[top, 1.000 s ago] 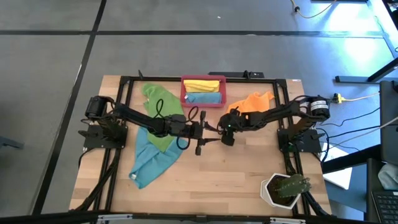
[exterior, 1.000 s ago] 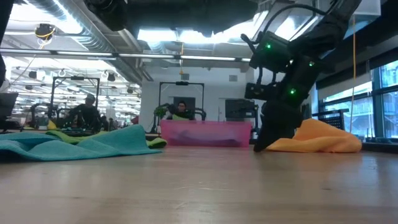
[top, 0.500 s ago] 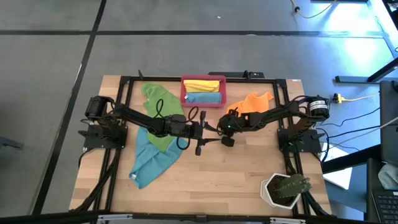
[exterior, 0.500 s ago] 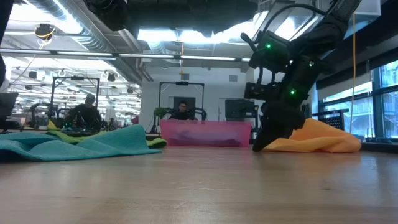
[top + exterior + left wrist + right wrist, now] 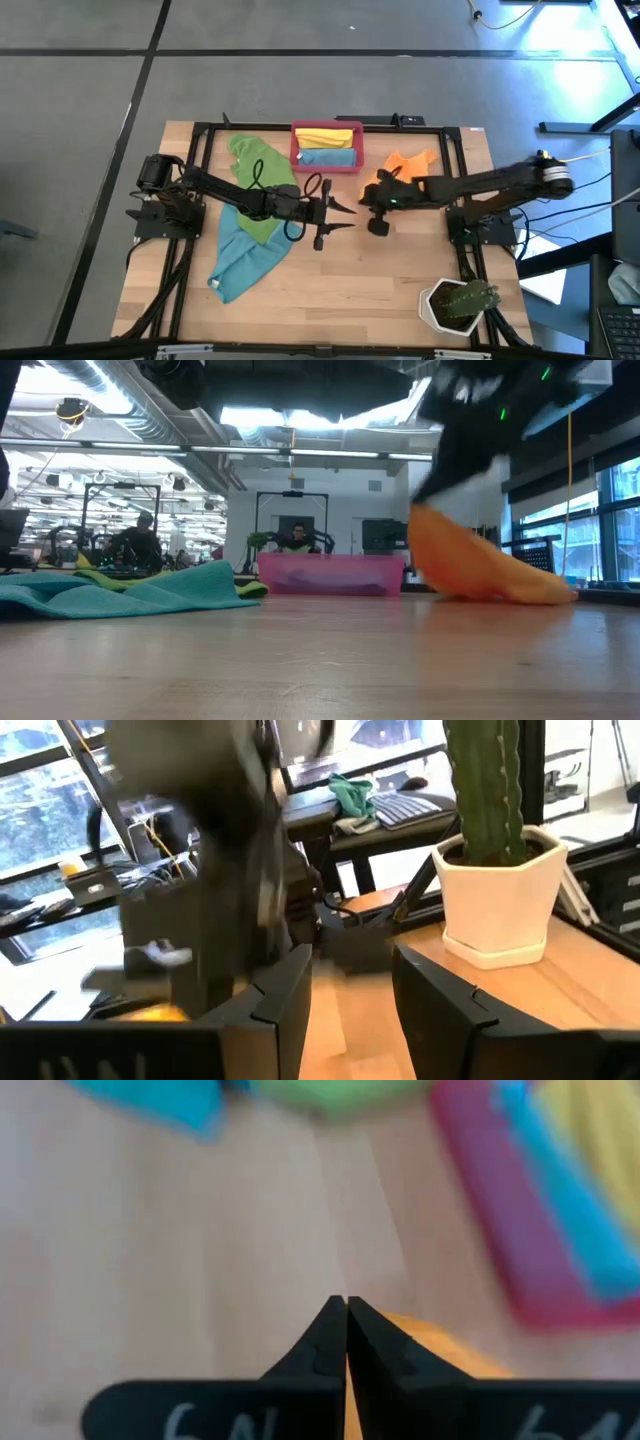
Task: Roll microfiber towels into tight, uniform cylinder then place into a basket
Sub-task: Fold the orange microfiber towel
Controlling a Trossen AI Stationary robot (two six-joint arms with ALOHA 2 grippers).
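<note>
Pinching the orange towel (image 5: 480, 565) into a raised peak, the right hand (image 5: 372, 189) is clamped together.

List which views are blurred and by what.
Low view: the right arm and the orange towel it lifts are smeared by motion; the basket stays crisp. Right wrist view: table, basket and towels streak, while the shut right gripper is sharp. Left wrist view: a dark blurred arm; the cactus pot is clear.
</note>
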